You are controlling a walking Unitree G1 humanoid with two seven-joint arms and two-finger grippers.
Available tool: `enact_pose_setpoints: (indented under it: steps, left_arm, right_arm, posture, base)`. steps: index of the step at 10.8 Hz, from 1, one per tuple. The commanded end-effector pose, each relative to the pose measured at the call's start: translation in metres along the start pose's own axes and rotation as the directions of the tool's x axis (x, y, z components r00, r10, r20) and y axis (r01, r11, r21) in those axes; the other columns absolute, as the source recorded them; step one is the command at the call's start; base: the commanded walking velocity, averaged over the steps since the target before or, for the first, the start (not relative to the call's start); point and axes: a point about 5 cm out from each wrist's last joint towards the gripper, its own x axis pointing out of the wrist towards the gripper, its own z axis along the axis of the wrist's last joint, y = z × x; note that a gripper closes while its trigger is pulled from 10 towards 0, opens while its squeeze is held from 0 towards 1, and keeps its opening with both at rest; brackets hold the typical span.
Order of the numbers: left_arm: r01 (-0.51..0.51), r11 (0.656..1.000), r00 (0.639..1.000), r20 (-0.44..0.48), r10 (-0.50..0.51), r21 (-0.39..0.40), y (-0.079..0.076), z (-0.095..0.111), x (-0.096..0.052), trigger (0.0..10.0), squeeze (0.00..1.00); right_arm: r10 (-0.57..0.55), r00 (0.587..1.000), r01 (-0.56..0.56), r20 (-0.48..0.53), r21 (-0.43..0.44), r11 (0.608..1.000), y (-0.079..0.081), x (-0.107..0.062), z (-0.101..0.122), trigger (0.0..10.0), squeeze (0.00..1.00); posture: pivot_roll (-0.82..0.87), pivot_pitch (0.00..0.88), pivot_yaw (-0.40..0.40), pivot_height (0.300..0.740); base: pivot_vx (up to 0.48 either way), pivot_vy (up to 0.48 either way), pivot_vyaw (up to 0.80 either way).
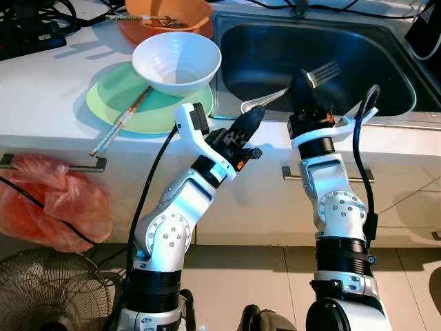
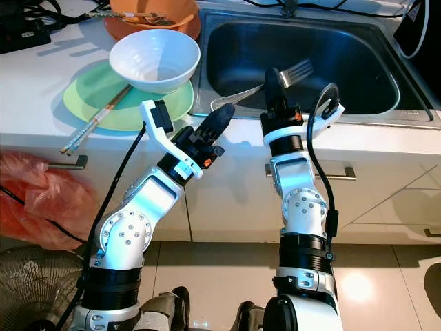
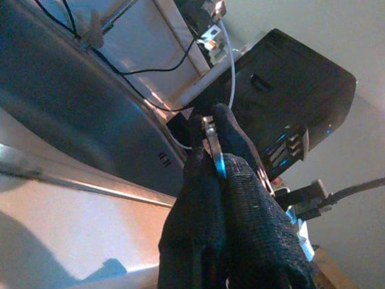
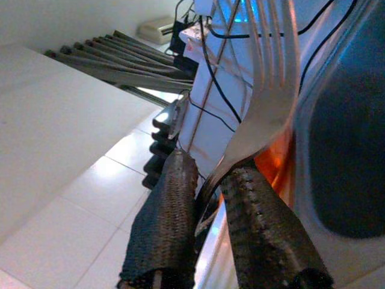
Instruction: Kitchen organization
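Both end effectors grip one fork [image 1: 324, 72] (over sink [image 1: 386, 62]).

Open sink basin [image 1: 386, 62] ahead; left counter crowded (white bowl [image 1: 176, 62] on green plate [image 1: 114, 103])

A white bowl [image 1: 176, 62] sits on a pale green plate [image 1: 120, 103], with an orange bowl [image 1: 165, 17] behind it, all on the white surface [image 1: 55, 76]. The sink [image 1: 386, 76] is dark grey steel, and the silver fork [image 1: 324, 72] and the silver utensil handle [image 1: 265, 101] show against it; both the left tool [image 1: 247, 124] and the right tool [image 1: 301, 86] have black fingers with a woven texture, on silver-white arms. A translucent red-orange plastic bag [image 1: 52, 203] hangs by the white cabinet fronts above beige floor tiles [image 1: 269, 276].
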Motion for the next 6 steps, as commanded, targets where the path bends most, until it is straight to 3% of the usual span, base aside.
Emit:
enact_pose_setpoints:
  steps: [1, 3, 4, 6]
  left_arm:
    - [-0.010, 1.000, 0.999, -0.040, 0.010, -0.013, 0.000, -0.010, -0.001, 10.0, 0.00]
    - [-0.019, 1.000, 0.994, -0.104, 0.020, 0.012, 0.003, -0.020, -0.003, 10.0, 0.00]
    - [-0.041, 0.999, 0.992, -0.122, 0.043, 0.019, 0.006, -0.024, -0.003, 10.0, 1.00]
    - [-0.057, 0.998, 0.984, -0.166, 0.059, 0.020, 0.010, -0.032, -0.005, 10.0, 1.00]
  right_arm:
    - [0.055, 0.998, -0.057, 0.044, 0.044, 0.997, 0.015, 0.011, -0.002, 0.0, 0.00]
    - [0.056, 0.997, -0.059, 0.054, 0.055, 0.997, 0.016, 0.012, -0.001, 0.0, 0.00]
    - [0.057, 0.997, -0.060, 0.057, 0.060, 0.996, 0.016, 0.013, 0.000, 0.0, 0.00]
    - [0.056, 0.996, -0.060, 0.063, 0.068, 0.996, 0.017, 0.014, 0.000, 0.0, 0.00]
  posture:
    - [0.13, 0.164, -0.050, 0.740]
    - [0.13, 0.166, -0.050, 0.740]
    - [0.12, 0.168, -0.049, 0.740]
    - [0.12, 0.169, -0.048, 0.740]
  base:
    - [0.000, 0.000, 0.00]
    - [0.000, 0.000, 0.00]
    - [0.000, 0.000, 0.00]
    - [0.000, 0.000, 0.00]
